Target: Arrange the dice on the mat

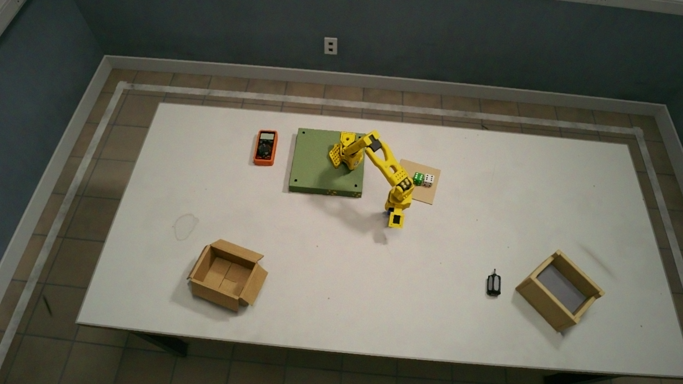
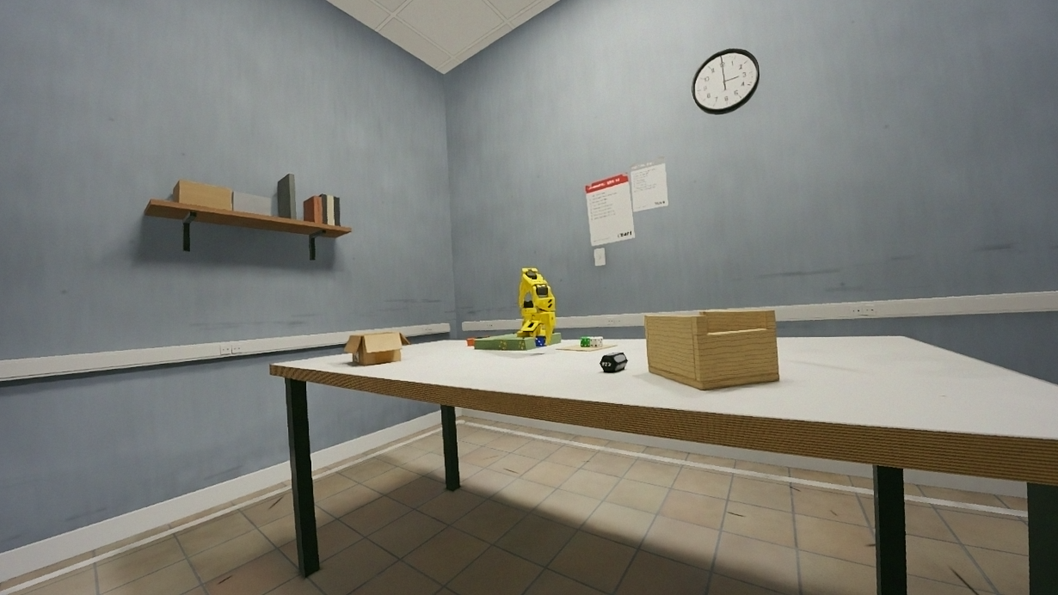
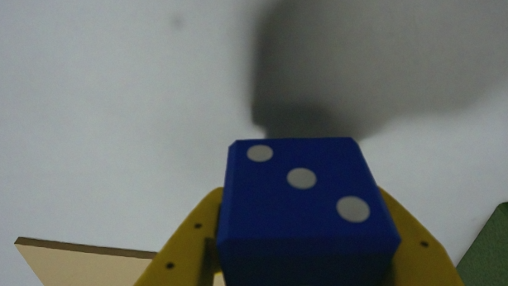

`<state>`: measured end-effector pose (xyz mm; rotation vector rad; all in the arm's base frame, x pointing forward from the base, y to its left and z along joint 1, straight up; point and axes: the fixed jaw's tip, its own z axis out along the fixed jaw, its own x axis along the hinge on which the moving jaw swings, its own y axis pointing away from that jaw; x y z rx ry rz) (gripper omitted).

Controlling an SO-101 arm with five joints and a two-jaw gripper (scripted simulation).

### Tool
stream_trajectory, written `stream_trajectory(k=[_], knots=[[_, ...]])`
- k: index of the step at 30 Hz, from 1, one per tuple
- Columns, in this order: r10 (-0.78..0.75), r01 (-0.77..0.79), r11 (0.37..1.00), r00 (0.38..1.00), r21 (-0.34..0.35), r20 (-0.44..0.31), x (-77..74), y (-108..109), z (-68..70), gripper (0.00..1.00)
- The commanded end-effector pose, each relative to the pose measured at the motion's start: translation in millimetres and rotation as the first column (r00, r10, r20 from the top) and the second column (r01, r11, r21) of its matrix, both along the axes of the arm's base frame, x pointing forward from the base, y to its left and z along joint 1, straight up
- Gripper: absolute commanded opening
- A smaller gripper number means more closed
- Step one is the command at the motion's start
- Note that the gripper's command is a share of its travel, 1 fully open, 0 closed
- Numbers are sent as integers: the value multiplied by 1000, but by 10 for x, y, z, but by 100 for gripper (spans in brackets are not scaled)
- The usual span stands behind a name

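My gripper (image 2: 540,340) (image 3: 304,231) is shut on the blue die (image 1: 390,210) (image 2: 539,341) (image 3: 295,194). It holds the die a little above the table, off the mat's near-left side. The die face toward the wrist camera shows three pips; its other faces are mostly hidden. The tan mat (image 1: 423,195) (image 3: 83,264) lies right of the arm. The green die (image 1: 418,178) (image 2: 586,341) and the white die (image 1: 428,180) (image 2: 597,341) sit flat on it, side by side. The white die's top seems to show six; the green top shows several pips, too small to count surely.
The arm stands on a green base board (image 1: 315,164) (image 3: 486,244), with an orange multimeter (image 1: 265,147) to its left. A cardboard box (image 1: 224,291) is at the near left. A black object (image 1: 493,284) (image 2: 612,361) and a wooden box (image 1: 544,298) (image 2: 714,355) are at the near right.
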<state>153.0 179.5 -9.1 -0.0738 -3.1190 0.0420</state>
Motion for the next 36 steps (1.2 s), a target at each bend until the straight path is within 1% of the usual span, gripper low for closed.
stream_trajectory(k=[1,5,9,17,21,25,30,32,36], knots=[[-4,3,1000,1000,19,16,44,8,163,0],[-4,3,1000,1000,19,16,41,2,263,0],[-4,3,1000,1000,19,16,38,-3,315,0],[-4,3,1000,1000,20,16,39,-6,325,0],[-5,5,1000,1000,31,26,68,-38,327,0],[-11,7,998,998,58,55,140,-133,331,0],[-22,10,995,993,103,117,251,-331,330,0],[-22,10,995,993,103,117,251,-331,330,0],[-33,10,991,984,131,174,315,-505,323,0]])
